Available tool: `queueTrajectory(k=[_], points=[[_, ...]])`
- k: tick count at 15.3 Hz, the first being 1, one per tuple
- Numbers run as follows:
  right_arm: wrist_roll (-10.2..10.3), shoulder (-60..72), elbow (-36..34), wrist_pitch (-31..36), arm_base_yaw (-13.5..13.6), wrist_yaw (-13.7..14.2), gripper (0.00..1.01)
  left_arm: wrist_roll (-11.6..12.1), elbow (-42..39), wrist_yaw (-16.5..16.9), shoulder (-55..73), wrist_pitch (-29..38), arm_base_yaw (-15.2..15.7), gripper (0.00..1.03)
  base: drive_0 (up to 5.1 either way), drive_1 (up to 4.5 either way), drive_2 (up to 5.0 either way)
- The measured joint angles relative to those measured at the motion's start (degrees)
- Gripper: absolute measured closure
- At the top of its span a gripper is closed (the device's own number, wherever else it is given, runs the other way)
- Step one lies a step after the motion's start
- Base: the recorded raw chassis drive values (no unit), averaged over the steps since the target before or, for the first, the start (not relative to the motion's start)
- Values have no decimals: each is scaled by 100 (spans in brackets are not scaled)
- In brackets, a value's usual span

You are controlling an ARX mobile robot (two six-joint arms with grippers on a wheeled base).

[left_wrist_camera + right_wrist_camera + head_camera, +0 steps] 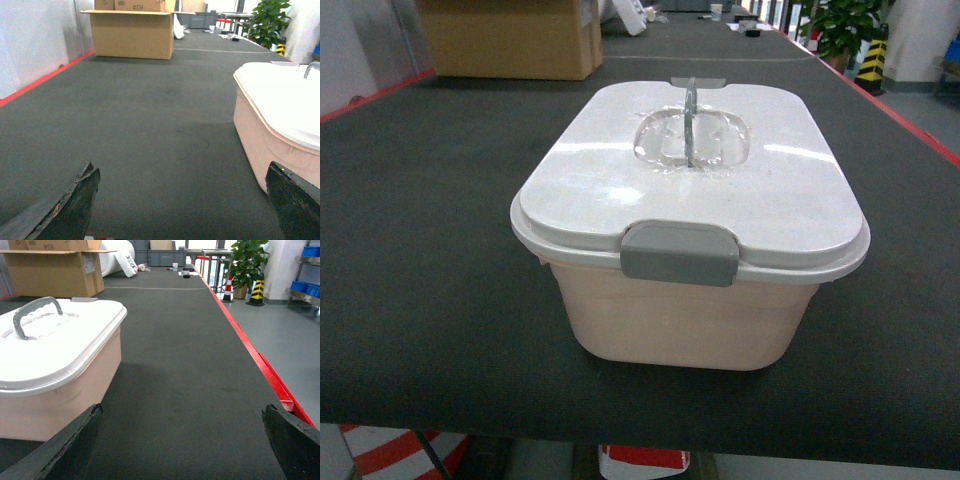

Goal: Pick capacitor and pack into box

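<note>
Sitting near the front edge of the dark grey ribbed table mat [430, 300], the pale pink rectangular plastic box with rounded corners [685, 325] fills the middle of the head view. Its white lid [620, 185] is on and overhangs the tub with a whitish rim. A grey latch [680, 253] clamps the lid's near edge, folded down over the rim. A slim grey arched handle [691, 125] stands upright over a clear, glossy recess in the lid's centre.

The left gripper [182, 200] rests low over the mat to the box's left, its dark, worn fingertips [80, 200] spread wide with nothing between them; the box's pink side wall lies just beside the right-hand fingertip. The right gripper [182, 440] sits on the box's other side, its jaws likewise spread wide and holding nothing, the box near its left fingertip.

A brown cardboard carton [510, 38] stands well behind the box on the mat. A red strip [260, 365] edges the table's right side, and a green potted plant [245, 262] stands beyond it.
</note>
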Motion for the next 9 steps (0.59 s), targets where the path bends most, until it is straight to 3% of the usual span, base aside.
queueTrajectory(k=[9], points=[[0,0,0,0,0,0,3,0,0,0,0,0,0,5,0,0,0]])
